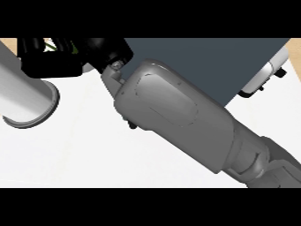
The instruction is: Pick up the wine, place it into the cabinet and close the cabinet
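White counter [81, 150] under dark grey cabinet [224, 66].

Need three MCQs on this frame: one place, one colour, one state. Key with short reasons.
1. Where is the dark cabinet? A lower left; B upper right; C bottom centre.
2. Colour of the counter? A white; B red; C black.
3. The right forearm is: A out of view; B flat along the bottom edge; C stretched diagonally toward upper left.

B: its blue-grey body fills the upper right.
A: its bare top shows white.
C: it runs from lower right up to the black right robot hand.
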{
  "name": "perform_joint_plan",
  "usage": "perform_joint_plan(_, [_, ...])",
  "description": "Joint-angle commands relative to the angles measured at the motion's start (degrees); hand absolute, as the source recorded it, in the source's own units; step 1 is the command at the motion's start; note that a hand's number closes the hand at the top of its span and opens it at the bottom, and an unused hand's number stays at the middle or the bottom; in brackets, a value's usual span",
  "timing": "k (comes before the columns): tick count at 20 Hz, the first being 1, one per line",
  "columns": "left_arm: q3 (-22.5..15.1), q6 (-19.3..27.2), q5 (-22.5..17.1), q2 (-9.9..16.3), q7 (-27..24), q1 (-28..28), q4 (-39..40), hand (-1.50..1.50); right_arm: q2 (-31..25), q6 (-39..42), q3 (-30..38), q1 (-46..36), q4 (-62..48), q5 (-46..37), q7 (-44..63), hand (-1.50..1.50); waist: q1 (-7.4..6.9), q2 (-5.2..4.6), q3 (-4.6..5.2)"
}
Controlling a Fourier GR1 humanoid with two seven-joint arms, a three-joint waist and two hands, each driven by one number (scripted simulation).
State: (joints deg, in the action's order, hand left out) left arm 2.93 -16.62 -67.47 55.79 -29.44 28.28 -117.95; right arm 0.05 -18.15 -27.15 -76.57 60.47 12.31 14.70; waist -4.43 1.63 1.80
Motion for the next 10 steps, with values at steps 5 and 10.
perform_joint_plan(5, [-0.03, 1.87, -0.37, -0.57, 0.67, -0.41, -1.59, 1.5, -6.62, -0.46, 4.18, 4.78, -11.76, -0.85, -3.9, 1.5, 2.24, -3.54, -1.72])
perform_joint_plan(10, [0.58, 2.48, -0.59, 0.19, 1.49, -1.31, -1.47, 1.5, -5.5, -0.43, 3.2, 5.71, -13.61, -1.45, -7.05, 1.5, 2.89, -4.03, -1.74])
